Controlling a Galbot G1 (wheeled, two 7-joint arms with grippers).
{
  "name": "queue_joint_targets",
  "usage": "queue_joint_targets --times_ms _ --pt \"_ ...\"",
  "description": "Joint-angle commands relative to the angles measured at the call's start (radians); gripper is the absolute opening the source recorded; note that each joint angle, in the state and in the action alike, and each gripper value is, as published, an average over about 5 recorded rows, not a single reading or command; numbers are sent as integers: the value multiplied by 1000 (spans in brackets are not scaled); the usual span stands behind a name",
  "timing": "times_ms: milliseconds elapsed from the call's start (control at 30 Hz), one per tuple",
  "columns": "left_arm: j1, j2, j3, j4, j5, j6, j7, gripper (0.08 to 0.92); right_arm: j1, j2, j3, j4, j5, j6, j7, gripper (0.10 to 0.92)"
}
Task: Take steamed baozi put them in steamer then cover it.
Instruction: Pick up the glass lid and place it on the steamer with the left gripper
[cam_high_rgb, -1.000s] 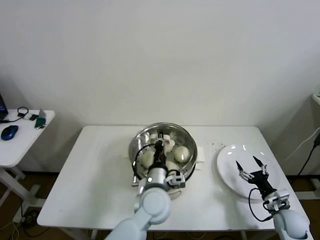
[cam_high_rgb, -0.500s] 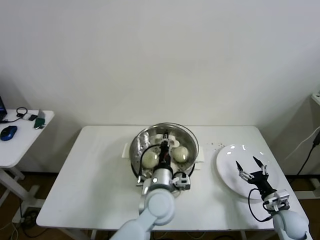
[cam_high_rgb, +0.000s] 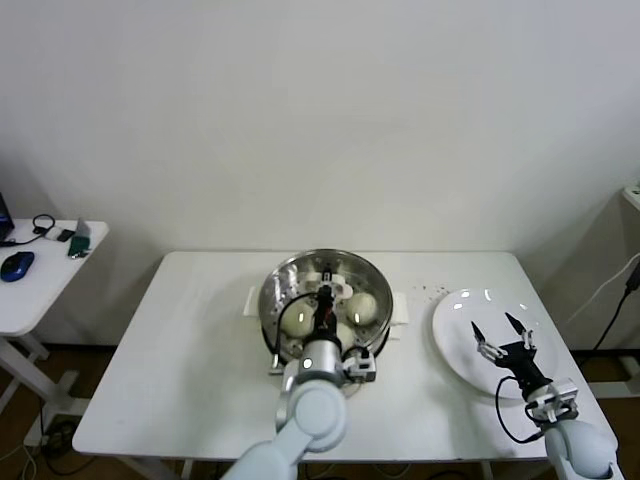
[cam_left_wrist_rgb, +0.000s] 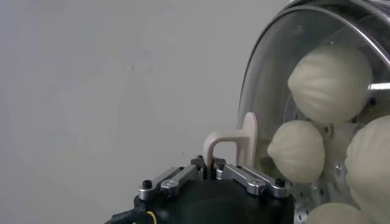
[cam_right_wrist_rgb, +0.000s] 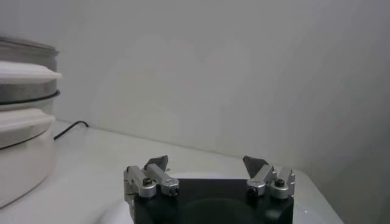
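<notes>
The steamer (cam_high_rgb: 285, 270) stands at the table's middle on its cream-white pot base (cam_high_rgb: 399, 309). Several cream-white baozi (cam_high_rgb: 362, 305) lie inside it, seen through the clear glass cover (cam_high_rgb: 368, 268) resting over the basket. My left gripper (cam_high_rgb: 325, 298) is shut on the cover's cream-white bar handle (cam_left_wrist_rgb: 226, 142). The left wrist view shows the glass dome (cam_left_wrist_rgb: 274, 55) with baozi (cam_left_wrist_rgb: 331, 76) behind it. My right gripper (cam_high_rgb: 503, 334) is open and empty above the white plate (cam_high_rgb: 455, 345) at the right; its spread jaws show in the right wrist view (cam_right_wrist_rgb: 207, 165).
A side table (cam_high_rgb: 30, 290) at the far left holds a blue mouse (cam_high_rgb: 18, 264) and small items. The pot base also shows in the right wrist view (cam_right_wrist_rgb: 21, 143). A few dark crumbs (cam_high_rgb: 432, 291) lie between steamer and plate.
My left gripper has barely moved, still holding the cover over the steamer. The right arm has not moved.
</notes>
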Motion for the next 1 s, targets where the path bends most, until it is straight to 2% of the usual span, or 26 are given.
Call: queue_joint_targets --times_ms 33,467,900,1000 --pt "5 1 0 5 9 24 -7 149 1 1 2 -2 0 1 -2 823" --pt "17 1 -10 23 14 -8 -66 149 -1 3 8 -5 0 3 -11 823" --pt "7 -1 6 22 -13 -3 -56 150 -3 5 15 -2 -5 -2 -20 823" --pt "-1 3 7 9 -24 -2 -47 188 -4 6 20 -2 -9 -10 -21 823"
